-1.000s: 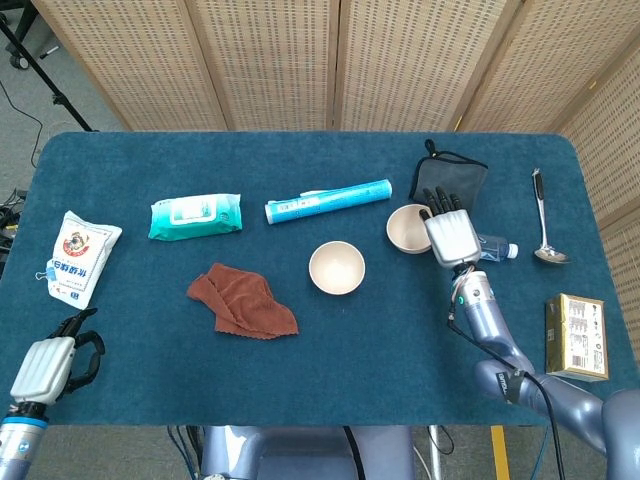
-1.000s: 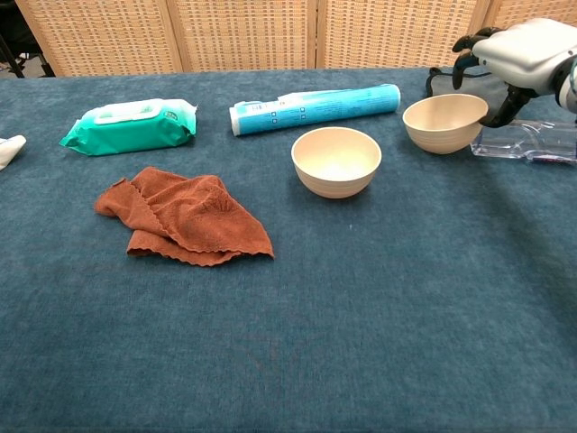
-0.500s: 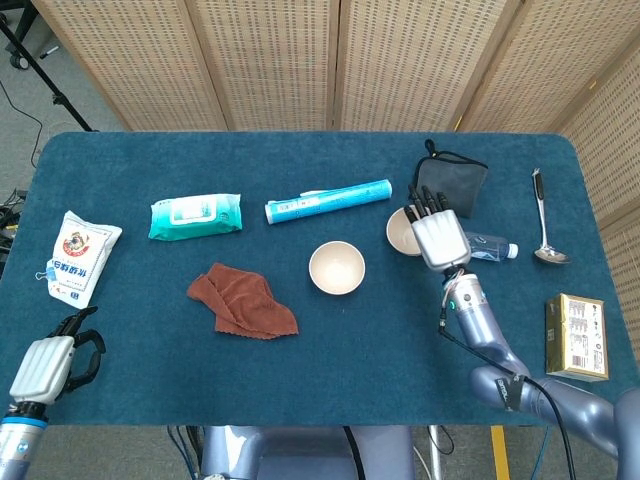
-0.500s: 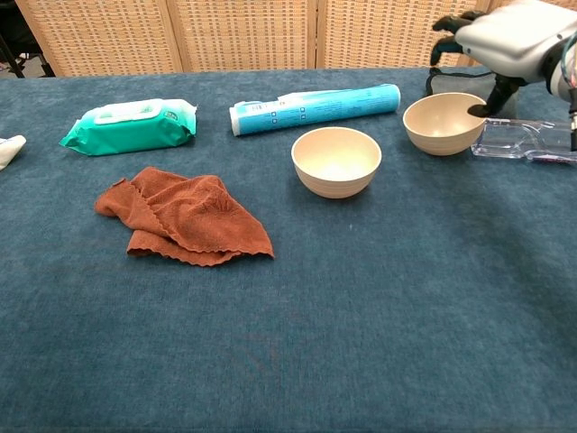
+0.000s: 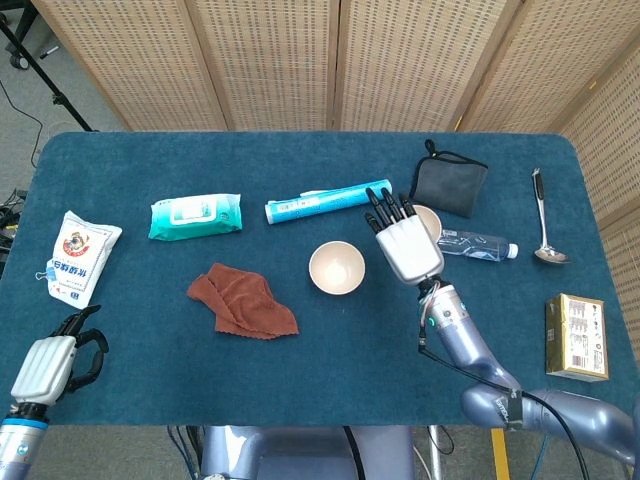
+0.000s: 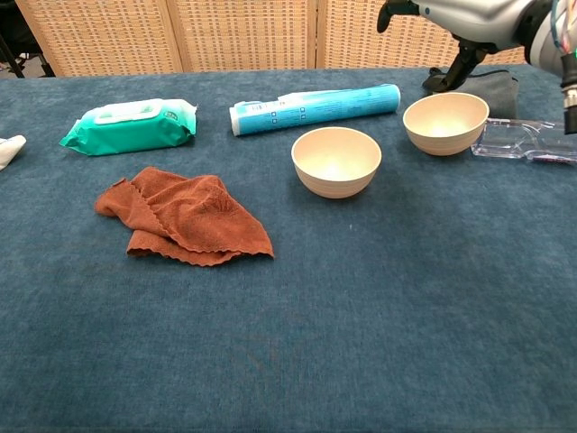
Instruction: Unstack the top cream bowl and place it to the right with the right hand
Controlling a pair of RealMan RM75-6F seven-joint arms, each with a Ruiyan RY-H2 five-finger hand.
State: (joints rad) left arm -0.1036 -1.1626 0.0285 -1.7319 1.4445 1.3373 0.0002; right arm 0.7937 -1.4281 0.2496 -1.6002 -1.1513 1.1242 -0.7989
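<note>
Right bowl [image 5: 430, 217]: we see it mostly hidden behind the right hand [image 5: 405, 245] from the head view. Flour bag [image 6: 5, 150]: cut by the chest view's left edge. Label print: unreadable.

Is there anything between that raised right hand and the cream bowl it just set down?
Nothing visible. The right hand hovers above the cream bowl, fingers spread; the plastic bottle lies beside it.

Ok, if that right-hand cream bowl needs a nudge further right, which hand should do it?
Right. The right hand hangs open above the right cream bowl, beside the water bottle. The left hand sits at the table's near left corner, far off.
</note>
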